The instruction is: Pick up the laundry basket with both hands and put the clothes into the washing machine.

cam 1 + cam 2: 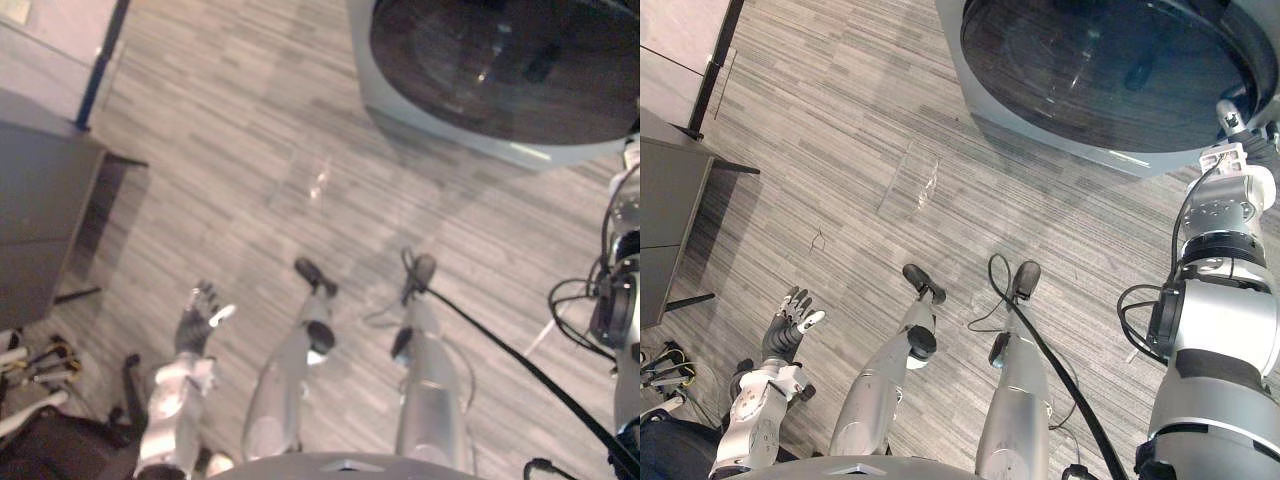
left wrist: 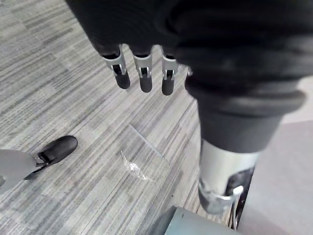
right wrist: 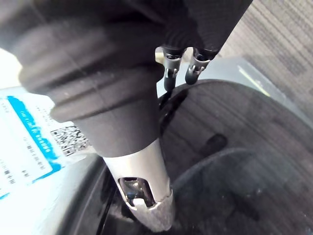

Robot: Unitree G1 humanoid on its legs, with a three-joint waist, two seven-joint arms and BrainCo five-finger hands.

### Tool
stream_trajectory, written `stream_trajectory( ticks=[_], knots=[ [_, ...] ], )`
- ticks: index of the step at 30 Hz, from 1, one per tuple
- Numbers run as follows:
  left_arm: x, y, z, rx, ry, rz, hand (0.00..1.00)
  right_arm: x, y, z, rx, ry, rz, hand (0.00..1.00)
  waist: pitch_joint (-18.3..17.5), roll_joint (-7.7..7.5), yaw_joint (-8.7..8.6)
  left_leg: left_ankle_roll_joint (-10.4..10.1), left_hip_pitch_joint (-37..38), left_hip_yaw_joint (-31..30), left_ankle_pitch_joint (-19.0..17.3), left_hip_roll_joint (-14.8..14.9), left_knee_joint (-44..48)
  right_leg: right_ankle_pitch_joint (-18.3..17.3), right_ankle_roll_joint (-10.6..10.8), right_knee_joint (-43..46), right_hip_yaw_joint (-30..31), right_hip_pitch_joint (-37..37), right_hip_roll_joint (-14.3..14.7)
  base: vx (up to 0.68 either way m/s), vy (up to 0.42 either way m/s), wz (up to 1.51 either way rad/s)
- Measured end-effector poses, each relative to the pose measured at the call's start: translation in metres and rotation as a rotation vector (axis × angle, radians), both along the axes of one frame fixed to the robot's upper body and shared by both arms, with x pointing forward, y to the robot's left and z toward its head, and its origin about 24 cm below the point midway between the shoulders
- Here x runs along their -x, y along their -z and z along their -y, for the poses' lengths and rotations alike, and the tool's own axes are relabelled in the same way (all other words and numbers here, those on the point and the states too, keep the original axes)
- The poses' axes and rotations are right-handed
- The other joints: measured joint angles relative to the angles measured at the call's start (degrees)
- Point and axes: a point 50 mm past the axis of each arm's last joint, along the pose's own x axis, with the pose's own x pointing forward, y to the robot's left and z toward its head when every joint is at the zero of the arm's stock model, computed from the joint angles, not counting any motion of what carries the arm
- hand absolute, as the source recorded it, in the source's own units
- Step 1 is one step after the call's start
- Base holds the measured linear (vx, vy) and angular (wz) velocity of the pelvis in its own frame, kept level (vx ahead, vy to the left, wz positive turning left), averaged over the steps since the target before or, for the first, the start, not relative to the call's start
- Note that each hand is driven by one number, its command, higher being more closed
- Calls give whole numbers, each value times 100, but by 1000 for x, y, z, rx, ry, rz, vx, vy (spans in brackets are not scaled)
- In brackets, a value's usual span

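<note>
The washing machine's round door (image 1: 1110, 70), dark glass in a grey rim, stands shut at the upper right. My right hand (image 1: 1232, 118) is raised at the door's right edge. In the right wrist view its fingers (image 3: 170, 73) reach straight toward the grey rim, the thumb (image 3: 144, 196) apart, and the dark glass (image 3: 244, 156) lies just past them. My left hand (image 1: 200, 318) hangs low at the left over bare floor, fingers (image 2: 141, 76) straight and holding nothing.
A dark cabinet (image 1: 40, 220) stands along the left side. A clear plastic sheet (image 1: 910, 180) lies on the striped grey floor between the cabinet and the door. A white printed label (image 3: 29, 142) is on the machine's body.
</note>
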Motion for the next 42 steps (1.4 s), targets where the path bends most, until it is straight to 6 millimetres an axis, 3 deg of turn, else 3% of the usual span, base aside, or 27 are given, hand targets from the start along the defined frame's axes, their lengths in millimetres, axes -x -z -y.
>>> stream_trajectory(
  ticks=[3,5,7,9,10,12,13,15,16,18,20,22,23,24,25,26,28,30,32,34,35,36,37,39,40,41,42],
  knots=[
    [1,2,2,9,-18,-12,0,9,5,3,-97,39,179,0,20,-27,-19,-29,-13,3,22,-26,-7,31,5,-27,-54,27,-21,-29,93,14],
    [1,4,2,9,-27,-21,0,16,22,1,-135,69,250,0,82,-137,-86,-36,117,0,27,-28,-1,34,7,-26,-118,192,-38,-55,80,17],
    [4,9,2,9,-33,-47,0,15,69,-9,-205,68,178,0,58,-438,-136,-37,319,11,25,-25,-6,34,7,-28,-158,394,-45,-48,46,6],
    [7,17,5,14,-26,-83,0,21,145,-33,-304,43,15,0,-30,-821,-148,-59,639,29,-8,-16,-15,-31,1,-28,-181,718,-30,-14,26,4],
    [8,19,7,12,-18,-96,0,29,171,-41,-335,39,-53,0,-78,-922,-148,-75,731,29,-26,-17,-17,-60,10,-28,-184,818,-28,37,22,9],
    [12,28,18,10,27,-142,0,66,261,-84,-422,-19,-313,0,-242,-1245,-152,-94,1173,10,-124,-55,-12,-271,68,94,-203,1236,-84,78,31,16],
    [12,30,22,8,43,-152,0,80,283,-96,-443,-36,-392,0,-279,-1316,-152,-94,1313,7,-161,-80,-11,-361,86,183,-203,1341,-122,114,41,22],
    [19,37,30,9,70,-188,0,136,346,-142,-493,-126,-663,0,-429,-1548,-227,-97,1840,1,-378,-225,-7,-774,257,619,-208,1744,-355,137,28,30],
    [21,39,31,10,70,-199,0,152,358,-153,-507,-149,-724,0,-496,-1601,-267,-102,1942,1,-425,-275,-4,-871,302,712,-208,1835,-418,122,9,38],
    [35,51,31,11,67,-263,0,207,390,-185,-536,-210,-931,0,-797,-1782,-409,-148,2263,-55,-652,-445,0,-1253,529,1029,-100,2138,-591,148,8,41],
    [44,60,29,1,64,-318,0,228,398,-187,-486,-257,-1029,0,-897,-1880,-526,-123,2499,-229,-752,-598,19,-1551,667,1159,246,2312,-610,161,19,51],
    [51,66,28,-9,61,-358,0,245,403,-192,-472,-276,-1091,0,-954,-1982,-519,-97,2713,-415,-850,-788,-9,-1532,679,1275,515,2522,-672,163,21,54],
    [57,69,27,-9,51,-378,0,251,404,-194,-469,-282,-1112,0,-971,-1991,-493,-79,2808,-534,-900,-850,-45,-1426,587,1500,684,2593,-735,119,24,36],
    [60,72,28,-6,48,-395,0,252,404,-194,-460,-284,-1117,0,-992,-1939,-496,-70,2832,-642,-907,-853,-70,-1359,549,1735,794,2542,-736,104,26,58],
    [64,78,30,2,46,-431,0,254,403,-191,-457,-273,-1111,0,-1050,-1749,-520,-63,2884,-879,-926,-751,-69,-1162,278,2388,1035,2289,-603,92,16,86],
    [61,82,34,1,52,-456,0,255,403,-189,-451,-269,-1115,0,-1036,-1604,-572,-55,2931,-1193,-934,-593,-69,-1485,96,2553,1356,2212,-301,99,-23,93],
    [55,83,34,-10,48,-462,0,257,402,-189,-423,-287,-1119,0,-1003,-1492,-499,-52,3010,-1498,-935,-474,-56,-1868,119,2358,1716,2243,44,110,-141,87],
    [52,85,35,-31,56,-473,0,260,402,-193,-409,-317,-1137,0,-1002,-1618,-519,-24,3113,-1798,-956,-539,100,-1940,109,2027,1876,2397,71,152,-235,97],
    [54,89,35,-41,36,-502,0,267,404,-199,-401,-345,-1168,0,-1027,-1798,-651,-52,3220,-2233,-1039,-736,301,-2043,93,1869,2006,2589,41,145,-186,127],
    [55,90,36,-31,11,-506,0,277,407,-207,-419,-361,-1195,0,-1126,-2037,-706,-88,3277,-2553,-1074,-1042,414,-2282,-2,1825,2200,2772,-42,118,-210,127],
    [58,91,36,-24,1,-513,0,283,408,-209,-426,-363,-1210,0,-1172,-2128,-747,-127,3255,-2819,-1119,-1234,544,-2327,84,1950,2285,2868,-87,91,-224,126],
    [62,94,36,-16,-7,-528,0,287,409,-210,-435,-359,-1215,0,-1254,-2206,-775,-155,3286,-3019,-1145,-1322,508,-2358,106,1964,2135,2944,-169,126,-195,142],
    [62,94,37,-12,-11,-533,0,295,409,-210,-448,-341,-1229,0,-1333,-2186,-784,-49,3233,-2940,-1228,-1275,944,-2349,84,1934,1821,3027,-378,136,-87,120],
    [77,98,25,4,-116,-567,0,296,408,-202,-434,-310,-1221,0,-1334,-1925,-788,-390,2842,-2794,-2461,-454,3165,-2317,32,1716,1186,3571,-150,106,-51,98],
    [79,98,19,1,-153,-567,0,298,408,-201,-433,-307,-1224,0,-1332,-1908,-752,-476,2731,-2693,-2660,-161,3826,-2306,13,1704,1082,3691,-59,49,1,57],
    [82,96,10,-2,-208,-560,0,301,408,-201,-432,-302,-1231,0,-1332,-1897,-635,-534,2574,-2501,-2788,384,4928,-2345,56,1716,1001,3852,109,72,24,14],
    [86,95,5,-4,-238,-560,0,302,408,-201,-432,-292,-1229,0,-1338,-1770,-560,-568,2404,-2264,-2703,739,5315,-2444,97,1756,1005,3903,248,88,21,7]
  ],
)
